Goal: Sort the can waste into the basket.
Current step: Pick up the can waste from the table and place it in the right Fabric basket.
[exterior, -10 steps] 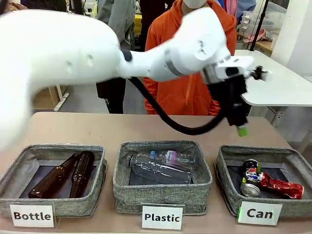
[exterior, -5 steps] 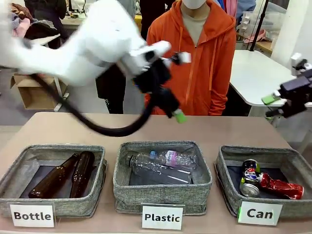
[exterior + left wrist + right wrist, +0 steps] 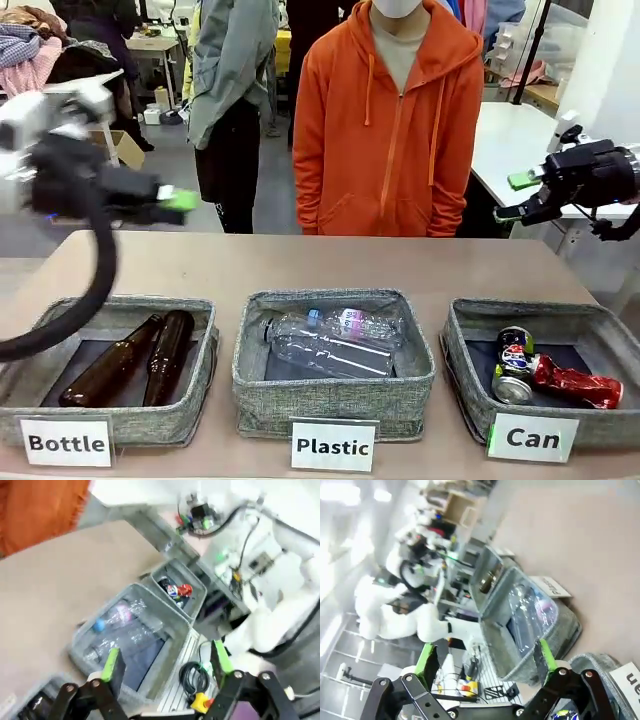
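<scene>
Both pieces of can waste lie in the basket [image 3: 463,322] labelled "Can" at the front right: a dark can with a round logo [image 3: 514,364] and a crushed red-and-white can [image 3: 577,384] touching it. The left wrist view catches the basket [image 3: 196,587] from afar, with the can waste [image 3: 178,589] as a small red and dark patch inside. My left gripper [image 3: 175,203] hangs blurred above the table's far left, open and empty [image 3: 166,660]. High at the right edge, my right gripper [image 3: 515,197] is also open and empty [image 3: 485,657].
Left of the Can basket, a "Plastic" bin [image 3: 333,388] holds clear bottles [image 3: 335,342] and a "Bottle" bin [image 3: 30,361] holds two brown bottles [image 3: 140,358]. A person in an orange hoodie [image 3: 385,130] stands at the table's far side. The tabletop [image 3: 330,262] behind the bins is bare.
My left arm has swung from above the Can basket across the table to the far left. My right gripper has come into view at the right. The cans have not moved.
</scene>
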